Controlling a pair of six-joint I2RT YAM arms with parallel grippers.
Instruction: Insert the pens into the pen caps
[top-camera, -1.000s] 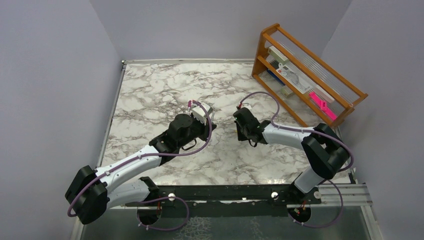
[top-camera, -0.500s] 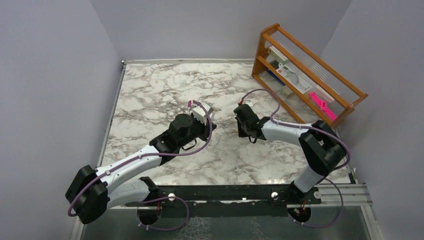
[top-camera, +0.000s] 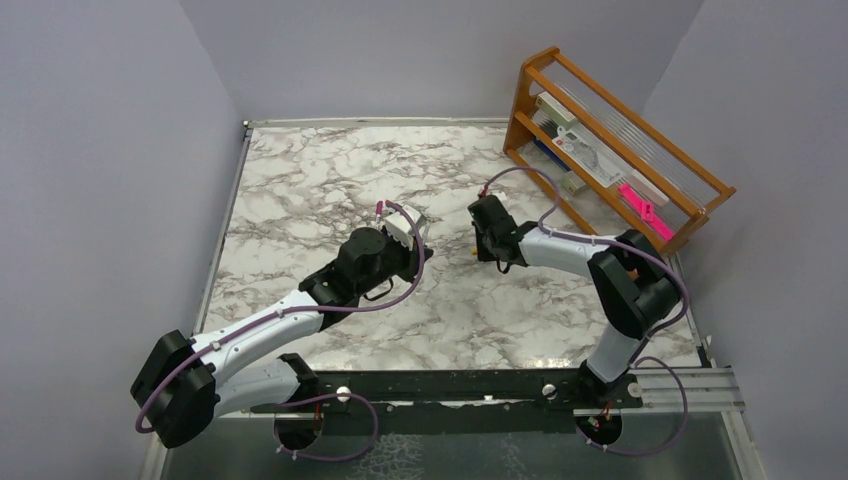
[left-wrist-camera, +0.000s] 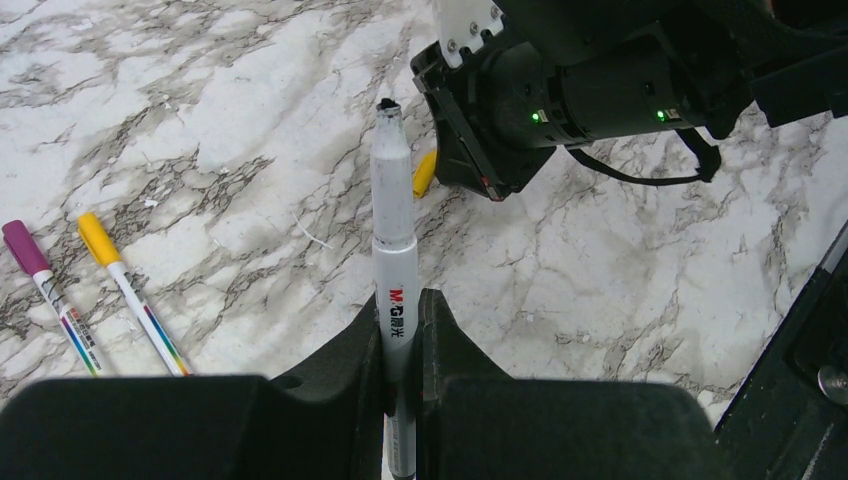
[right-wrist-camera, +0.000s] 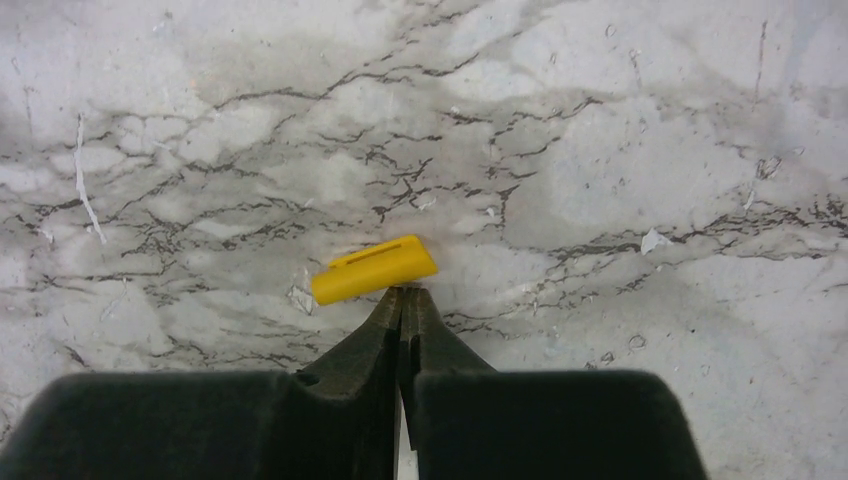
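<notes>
The uncapped pen (left-wrist-camera: 393, 210) stands up the middle of the left wrist frame, pinched in the left pincer (left-wrist-camera: 402, 310), dark tip aimed at the right arm's wrist. A yellow cap (right-wrist-camera: 373, 270) lies flat on the worktop (right-wrist-camera: 600, 150), centre of the right wrist frame, and the right pincer (right-wrist-camera: 405, 297) is pressed together right at its lower edge, gripping nothing. Lower left in the left wrist frame, a purple-capped pen (left-wrist-camera: 55, 300) and a yellow-capped pen (left-wrist-camera: 135, 300) lie side by side, and a rack (top-camera: 517, 110) sits upper right in the top view.

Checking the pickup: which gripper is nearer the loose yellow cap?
Right. The right gripper has shut tips at the yellow cap; left gripper, holding a pen, is farther off.
</notes>
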